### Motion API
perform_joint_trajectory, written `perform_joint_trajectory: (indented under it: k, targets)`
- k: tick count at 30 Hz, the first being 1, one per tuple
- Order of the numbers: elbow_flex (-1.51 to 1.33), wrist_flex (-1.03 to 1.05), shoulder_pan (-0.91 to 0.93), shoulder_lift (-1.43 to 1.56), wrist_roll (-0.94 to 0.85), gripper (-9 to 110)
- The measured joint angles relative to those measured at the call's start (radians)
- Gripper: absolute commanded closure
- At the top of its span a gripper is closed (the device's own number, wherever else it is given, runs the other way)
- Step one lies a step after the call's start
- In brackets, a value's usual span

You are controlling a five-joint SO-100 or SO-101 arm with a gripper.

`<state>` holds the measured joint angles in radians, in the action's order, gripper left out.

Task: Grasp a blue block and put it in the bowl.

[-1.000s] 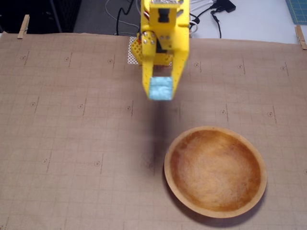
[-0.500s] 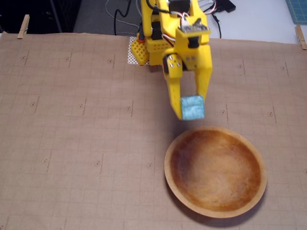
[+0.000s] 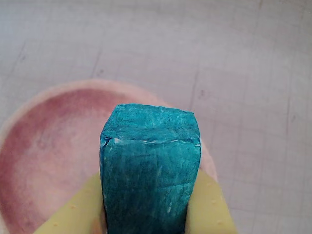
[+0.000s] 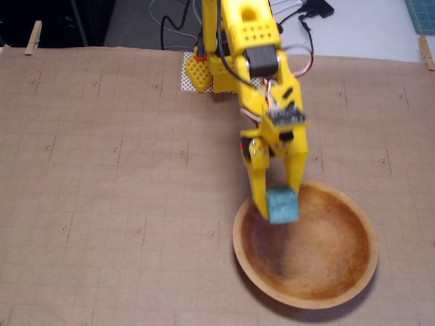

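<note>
in the wrist view, nearest to us, we see the blue block filling the lower middle of the frame, its streaky teal faces sharp while all behind it is blurred. the 2 yellow fingers of the gripper press against its left and right sides, so the jaws are pinching the block between them. past the block we see the bowl, washed out to a pinkish tone here, lying below and to the left, with its rim curving just behind the block's top edge. beyond that lies the gridded paper.

in the fixed view we see the bowl at the lower right of the paper-covered table, its orange-brown inside ringed by a lighter rim. the block sits clamped in the gripper above the bowl's upper-left part, just inside the rim as this view shows it; we cannot tell how high it is off the wood. the yellow arm reaches down from the top centre of the frame. farther back we see its base on a small perforated white plate, then black and white cables on the pale surface beyond the paper, and wooden clothespins holding the paper's far corners.
</note>
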<state>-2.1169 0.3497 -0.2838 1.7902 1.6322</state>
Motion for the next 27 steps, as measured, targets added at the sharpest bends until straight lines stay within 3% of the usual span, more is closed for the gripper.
perform_joint_trajectory:
  k: [13, 27]
  targets:
    - [0.0, -0.175, -0.049, -0.181, 0.0, 104]
    - [0.14, -0.193, -0.141, -0.423, 0.0, 100]
